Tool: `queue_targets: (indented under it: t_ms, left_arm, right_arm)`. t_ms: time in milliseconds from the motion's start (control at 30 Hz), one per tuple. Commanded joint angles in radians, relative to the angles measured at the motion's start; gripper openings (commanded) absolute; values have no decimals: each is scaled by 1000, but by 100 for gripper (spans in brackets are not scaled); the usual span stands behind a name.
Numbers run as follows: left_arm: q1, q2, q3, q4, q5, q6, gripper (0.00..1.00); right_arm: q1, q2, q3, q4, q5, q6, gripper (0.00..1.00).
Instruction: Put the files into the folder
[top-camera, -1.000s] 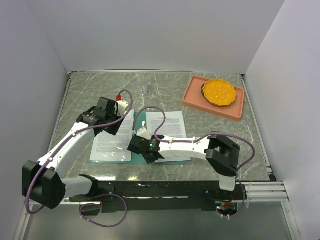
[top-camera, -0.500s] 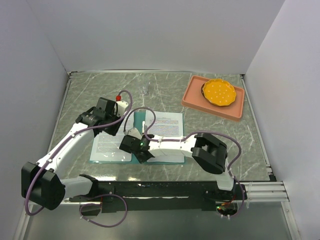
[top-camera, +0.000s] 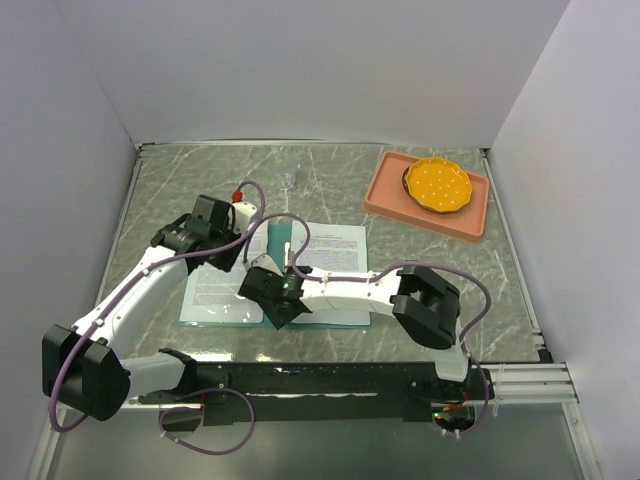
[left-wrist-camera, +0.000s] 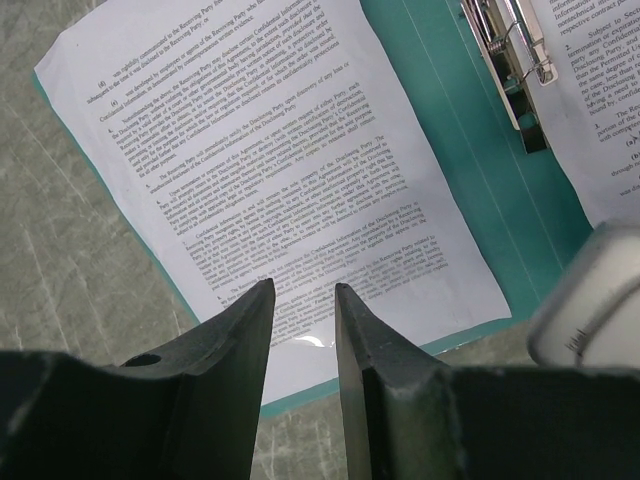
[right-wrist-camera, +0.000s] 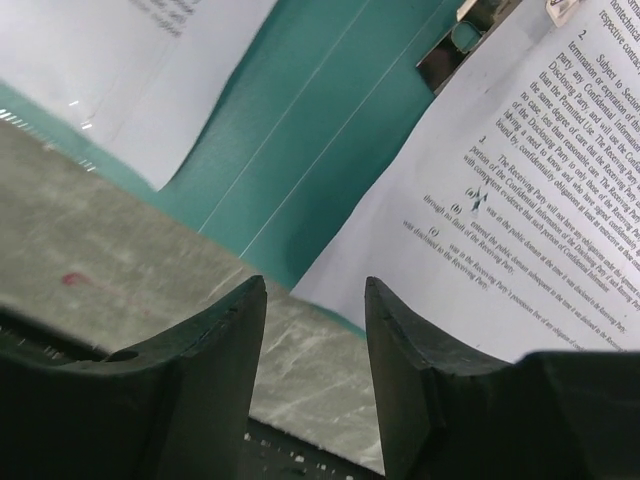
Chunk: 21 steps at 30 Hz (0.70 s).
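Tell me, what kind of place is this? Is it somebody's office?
Probably a robot test booth, not an office: plain white walls box in a marble-look table, two robot arms are bolted at its near edge, and a teal folder lies open.

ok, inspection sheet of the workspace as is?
surface: marbled grey-green table.
job's things: teal folder open; left sheet on its left half, right sheet on its right half; metal clip at spine.
clutter: salmon tray with orange dish, far right; small glass, far centre.
claws: left claw open, empty, above left sheet; right claw open, empty, above folder's near edge.
cables: purple cables loop along both arms.
surroundings: white walls on three sides.
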Motion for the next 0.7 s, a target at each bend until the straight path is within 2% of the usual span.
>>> queue_targets:
  t_ms: [0,167,233,300,333,367,500,667]
  left_arm:
    - [3,-22,26,-1,-13,16,38]
    - [3,-15,35,2,-17,14,38]
    - [3,-7,41,0,-16,10,38]
    - [3,-4,43,3,-14,6,39]
    - [3,-5,40,11,-13,3,39]
    - [3,-5,37,15,-2,3,39]
    - [1,10,20,45,6,5,41]
    - [3,68,-6,109,-39,22,41]
  right_arm:
    - [-2,-121,47,-18,-56,-18,53]
    - [-53,-198,84,-13,-164,2,53]
    - [-114,-258,63,22,-189,15,53]
    - [-181,-326,-17,63,-240,39,52]
    - [-259,-351,-52,124,-266,48,51]
    - [-296,-377,-131,163,-304,56,50]
    - [-433,-472,-279,355,-466,64,46]
    - [-540,-411,-308,525,-632,87,26]
